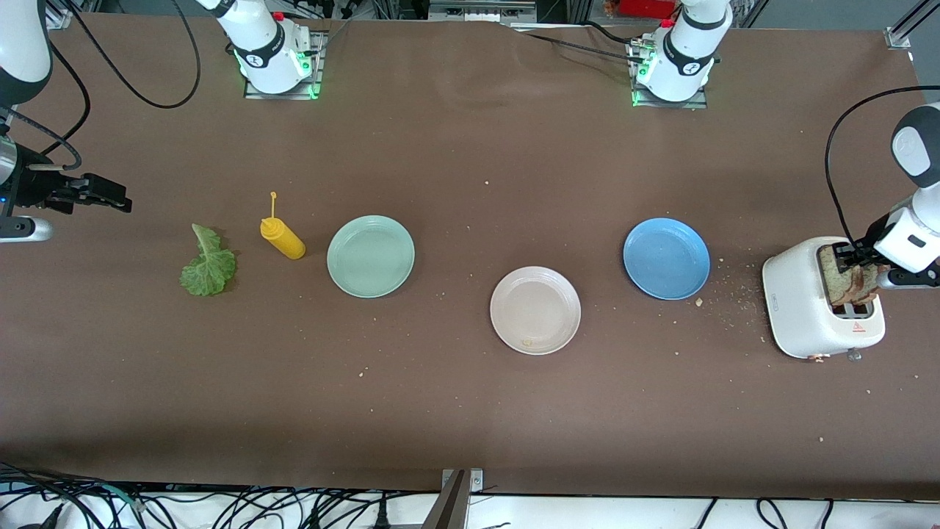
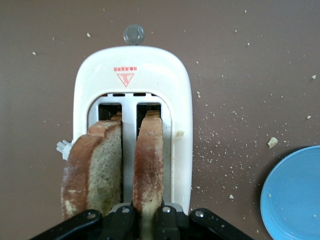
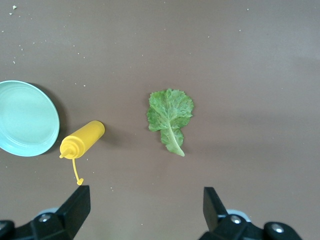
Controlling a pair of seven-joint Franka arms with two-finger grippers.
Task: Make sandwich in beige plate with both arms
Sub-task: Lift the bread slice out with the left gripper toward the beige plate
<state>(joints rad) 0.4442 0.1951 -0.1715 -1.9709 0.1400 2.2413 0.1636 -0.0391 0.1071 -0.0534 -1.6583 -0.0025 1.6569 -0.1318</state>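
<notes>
Now my left gripper (image 2: 147,222) sits over the white toaster (image 1: 797,294) at the left arm's end of the table, its jaws closed on the top edge of one bread slice (image 2: 148,165) that stands upright in a slot. A second bread slice (image 2: 95,170) stands in the neighbouring slot, just beside the jaws and not gripped. The held slice's long axis runs along its slot, straight away from the jaws in the left wrist view, so I judge the coming move to be a lift straight up out of the slot.

The beige plate (image 1: 535,310) lies empty well apart from these jaws, past the blue plate (image 1: 666,258), toward the table's middle; the left arm is the nearer one to it.

My right gripper (image 3: 145,205) hangs with jaws wide open and nothing between them, near the right arm's end of the table. The lettuce leaf (image 3: 170,119) lies flat ahead of these jaws, its stalk pointing back toward them. The yellow squeeze bottle (image 3: 82,140) lies on its side beside the leaf, next to the mint-green plate (image 3: 25,117).

Legible marks: a red warning triangle (image 2: 125,79) under a line of red characters on the toaster's top, too small for me to read.
</notes>
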